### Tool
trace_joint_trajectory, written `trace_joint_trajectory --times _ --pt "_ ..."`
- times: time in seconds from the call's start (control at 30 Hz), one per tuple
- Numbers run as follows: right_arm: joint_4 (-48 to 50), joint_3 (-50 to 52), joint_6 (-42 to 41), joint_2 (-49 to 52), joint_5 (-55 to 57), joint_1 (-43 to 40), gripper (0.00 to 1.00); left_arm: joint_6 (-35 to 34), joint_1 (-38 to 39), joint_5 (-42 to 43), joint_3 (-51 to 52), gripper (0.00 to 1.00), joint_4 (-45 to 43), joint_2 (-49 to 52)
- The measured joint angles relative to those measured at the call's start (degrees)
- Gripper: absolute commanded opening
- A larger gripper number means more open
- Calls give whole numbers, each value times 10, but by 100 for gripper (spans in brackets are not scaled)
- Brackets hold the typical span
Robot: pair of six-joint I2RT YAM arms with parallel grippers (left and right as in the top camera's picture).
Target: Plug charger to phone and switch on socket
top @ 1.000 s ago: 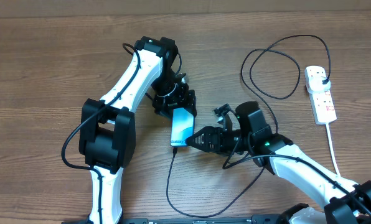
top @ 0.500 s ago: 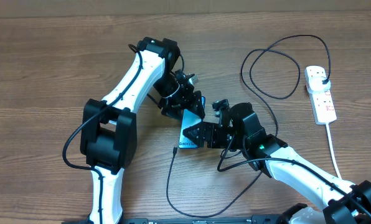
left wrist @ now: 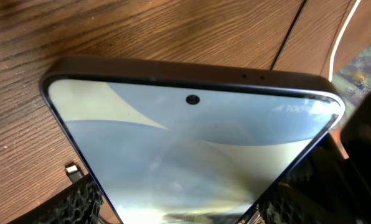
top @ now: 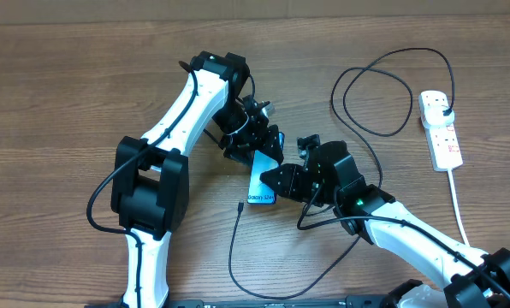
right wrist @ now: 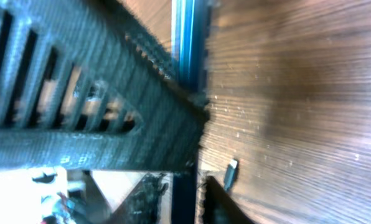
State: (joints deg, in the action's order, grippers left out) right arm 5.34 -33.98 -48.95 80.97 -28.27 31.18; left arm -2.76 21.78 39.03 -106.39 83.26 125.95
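Observation:
The phone (top: 259,190), light blue screen up, is held tilted above the table. My left gripper (top: 257,152) is shut on its far end; in the left wrist view the phone (left wrist: 192,143) fills the frame between both fingers (left wrist: 79,199). My right gripper (top: 270,180) is closing on the phone's right edge; the right wrist view shows the thin blue edge (right wrist: 187,37) between its jaws (right wrist: 197,163). The charger cable (top: 234,248) loops over the table. Its connector tip (top: 240,205) (right wrist: 230,172) lies loose just left of the phone's near end. The socket (top: 443,137) lies far right with the black plug (top: 444,106) in it.
The socket's thick white cord (top: 457,201) runs toward the front right. Big loops of black cable (top: 379,85) lie between the arms and the socket. My left arm's base link (top: 148,192) stands at the left.
The left gripper carried the phone right and tilted it. The right gripper moved toward the back and began closing on the phone's edge. The connector tip stayed on the table.

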Motion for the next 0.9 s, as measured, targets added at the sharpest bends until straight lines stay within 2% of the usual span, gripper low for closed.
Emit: trace_joint_trajectory --times 0.07,0.13,0.33,0.57,0.9 --pt "-3 1 -13 0 3 0 4 -1 0 -2 0 77 -1 0" --pt "-4 2 -17 1 3 0 4 -2 0 -7 0 80 -2 0" --pt "49 15 -31 3 -50 -28 4 17 -3 12 -4 78 -5 0" --pt "180 19 -59 3 -161 -96 4 133 -31 173 -28 75 -5 0" --pt "258 18 -72 3 -204 -154 4 275 -61 379 -29 65 -1 0"
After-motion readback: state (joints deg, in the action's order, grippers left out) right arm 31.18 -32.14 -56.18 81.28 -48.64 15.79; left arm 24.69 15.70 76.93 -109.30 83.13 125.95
